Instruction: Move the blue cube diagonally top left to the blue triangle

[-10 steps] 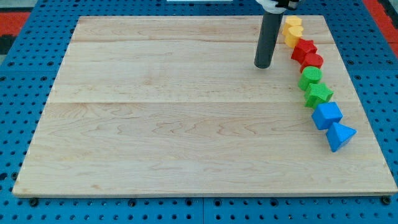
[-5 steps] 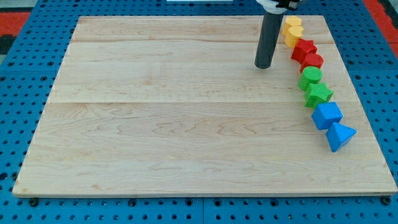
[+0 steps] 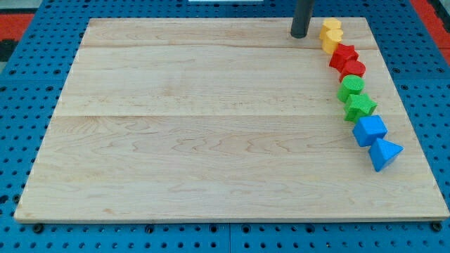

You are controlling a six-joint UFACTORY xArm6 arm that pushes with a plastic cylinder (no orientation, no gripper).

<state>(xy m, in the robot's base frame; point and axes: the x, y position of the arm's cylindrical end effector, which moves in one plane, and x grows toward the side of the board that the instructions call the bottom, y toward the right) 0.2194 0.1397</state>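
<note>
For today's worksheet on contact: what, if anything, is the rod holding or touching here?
Nothing is held. My tip stands free at the view's top, left of the yellow blocks, touching no block.

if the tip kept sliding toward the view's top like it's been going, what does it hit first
Probably nothing. My tip sits near the board's top edge, just left of the yellow blocks. No block lies above it, so it would likely pass the edge first, though depth is unclear.

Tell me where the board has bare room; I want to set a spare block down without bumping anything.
The wooden board is bare from its left edge to my tip and the block column. Crowded: the right edge, where yellow blocks, red blocks, green blocks, the blue cube and the blue triangle run top to bottom, closely packed.
</note>
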